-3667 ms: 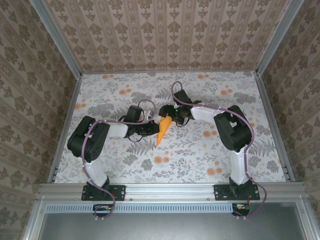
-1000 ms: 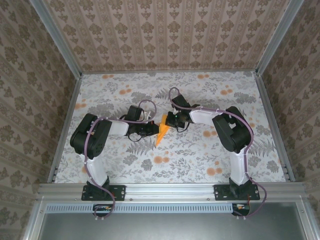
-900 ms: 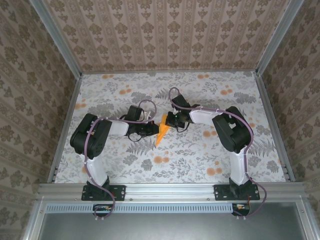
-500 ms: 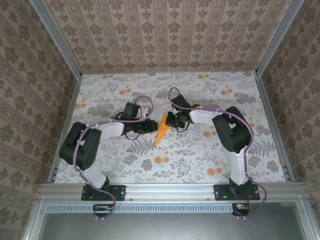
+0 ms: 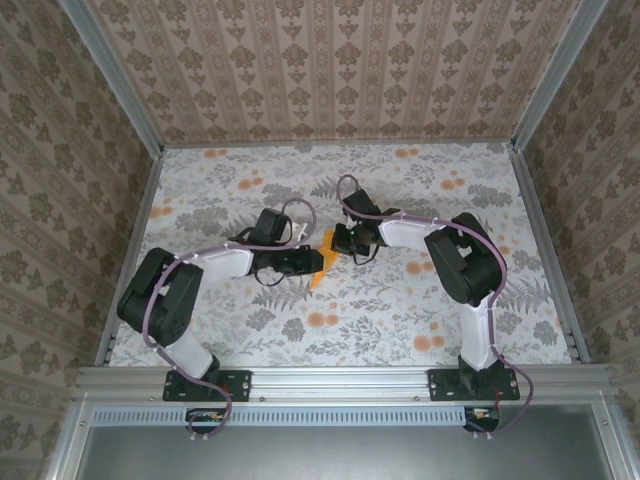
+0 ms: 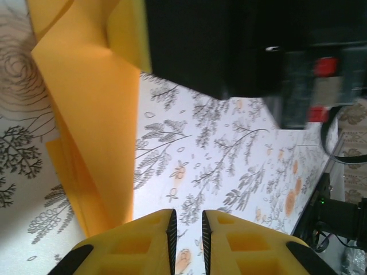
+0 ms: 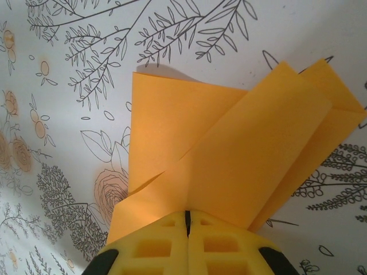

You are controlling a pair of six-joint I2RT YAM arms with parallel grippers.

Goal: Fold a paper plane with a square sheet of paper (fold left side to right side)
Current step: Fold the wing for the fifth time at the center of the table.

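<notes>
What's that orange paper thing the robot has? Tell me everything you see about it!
The bright orange folded paper plane is thin, plain paper, creased into overlapping flaps with sharp edges, narrowing to a point toward the near side of the flowery tablecloth. It is about mid-table. The right claw is shut on its wide end, pinching the layers. The left claw, slightly open, is close beside it, gripping nothing.

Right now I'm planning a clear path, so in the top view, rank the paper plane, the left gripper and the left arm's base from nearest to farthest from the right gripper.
1. paper plane: pinched in the right gripper, mid-table.
2. left gripper: just to the left, beside the plane.
3. left arm's base: near edge, far left.
</notes>
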